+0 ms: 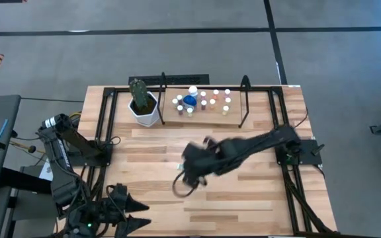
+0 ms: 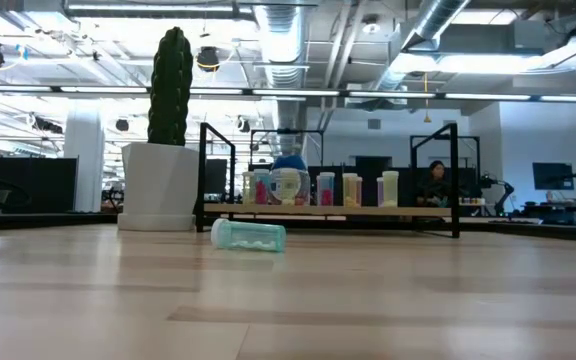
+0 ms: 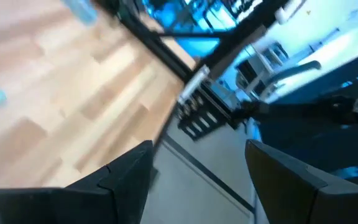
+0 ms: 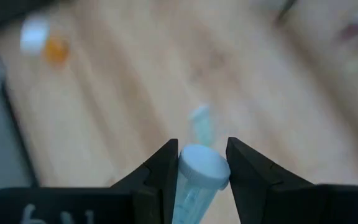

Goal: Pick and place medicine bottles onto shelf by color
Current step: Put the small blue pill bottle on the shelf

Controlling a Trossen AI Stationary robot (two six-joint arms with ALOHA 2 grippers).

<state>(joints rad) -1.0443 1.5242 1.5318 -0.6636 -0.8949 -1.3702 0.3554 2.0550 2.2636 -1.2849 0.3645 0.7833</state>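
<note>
Right gripper (image 4: 201, 168): clamping a small teal white-capped medicine bottle (image 4: 197, 177), hanging mid-frame in the high view.
Left gripper (image 3: 197, 174): moving at lower left, fingers spread, holding nothing.
Loose bottles: a teal one (image 2: 249, 236) is lying on the plank tabletop (image 1: 243, 198); another blurred orange one (image 4: 55, 48) is showing.
Shelf (image 1: 233, 119): already carrying many sorted bottles, upper centre.
Obstacle: white pot with green cactus (image 1: 141, 104) is standing beside the shelf.
</note>
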